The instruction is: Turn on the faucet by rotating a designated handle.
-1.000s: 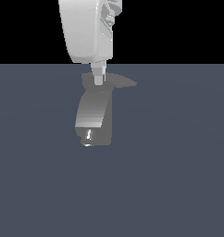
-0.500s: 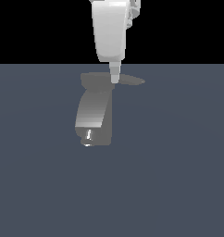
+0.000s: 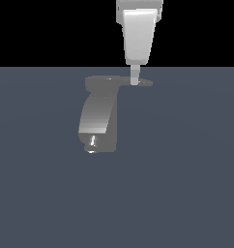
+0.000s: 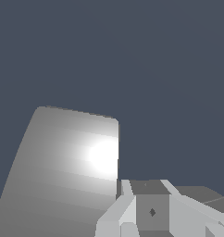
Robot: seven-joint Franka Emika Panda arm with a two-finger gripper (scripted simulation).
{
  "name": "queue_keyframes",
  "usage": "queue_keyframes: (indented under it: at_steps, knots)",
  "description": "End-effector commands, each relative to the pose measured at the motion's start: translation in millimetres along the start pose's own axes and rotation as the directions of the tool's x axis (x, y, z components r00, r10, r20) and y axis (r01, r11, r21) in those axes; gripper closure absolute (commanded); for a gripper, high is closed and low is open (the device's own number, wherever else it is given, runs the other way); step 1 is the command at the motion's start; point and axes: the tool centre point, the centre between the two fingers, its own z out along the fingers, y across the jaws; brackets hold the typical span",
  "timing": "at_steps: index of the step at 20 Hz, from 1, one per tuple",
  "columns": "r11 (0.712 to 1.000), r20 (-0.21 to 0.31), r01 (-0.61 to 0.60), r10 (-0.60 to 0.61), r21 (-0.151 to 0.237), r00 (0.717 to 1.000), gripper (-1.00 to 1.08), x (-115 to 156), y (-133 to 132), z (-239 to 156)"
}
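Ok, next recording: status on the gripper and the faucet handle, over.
Gripper down at the handle's outer end, jaws look closed together. Faucet upright, nozzle toward camera. Nothing in the way.

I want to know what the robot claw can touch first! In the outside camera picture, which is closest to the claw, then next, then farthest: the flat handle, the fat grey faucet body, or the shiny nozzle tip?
1. The handle: right under the gripper, at its tip, on the exterior view's right.
2. The faucet body: lower, toward the exterior view's left.
3. The shiny nozzle tip: at the faucet's bottom end, farthest.
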Motion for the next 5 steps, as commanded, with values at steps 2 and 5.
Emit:
queue_keyframes:
  at_steps: [2, 5]
  knots:
    - [0.999, 0.001, -0.024, 0.024, -0.023, 1.0, 1.08, 24, -5, 11]
    - [0.999, 0.001, -0.026, 0.026, -0.026, 1.0, 1.08, 31, -10, 12]
